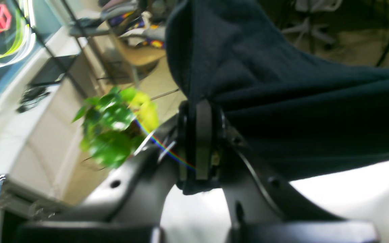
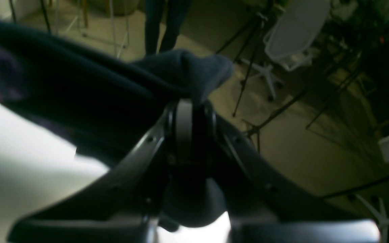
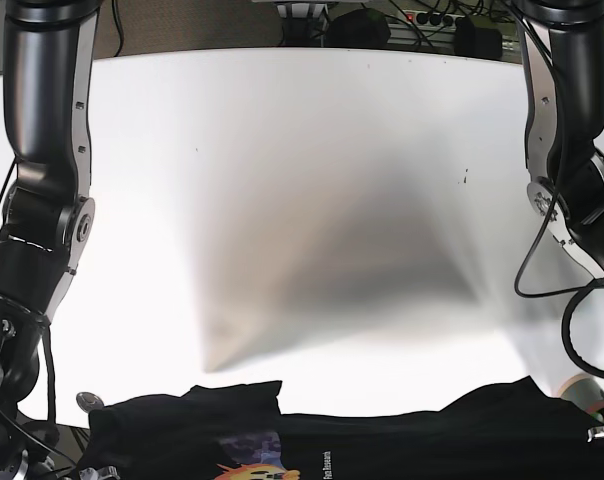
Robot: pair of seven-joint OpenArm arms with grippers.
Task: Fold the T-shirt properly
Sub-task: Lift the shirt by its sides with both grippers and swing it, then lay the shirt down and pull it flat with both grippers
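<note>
The dark navy T-shirt [image 3: 382,440] with a colourful print hangs stretched between my two arms at the near edge of the white table [image 3: 312,180], raised off its surface. In the left wrist view my left gripper [image 1: 203,111] is shut on a bunched edge of the shirt [image 1: 282,84], which drapes to the right. In the right wrist view my right gripper [image 2: 187,104] is shut on another bunched corner of the shirt [image 2: 79,101], which trails to the left. In the base view the fingertips themselves are hidden at the frame's bottom corners.
Both arm columns stand at the table's left [image 3: 47,150] and right [image 3: 567,150] sides. Cables and plugs [image 3: 422,20] lie past the far edge. Off the table are a green plant [image 1: 113,128], a white office chair [image 2: 292,33] and a tripod [image 2: 248,74].
</note>
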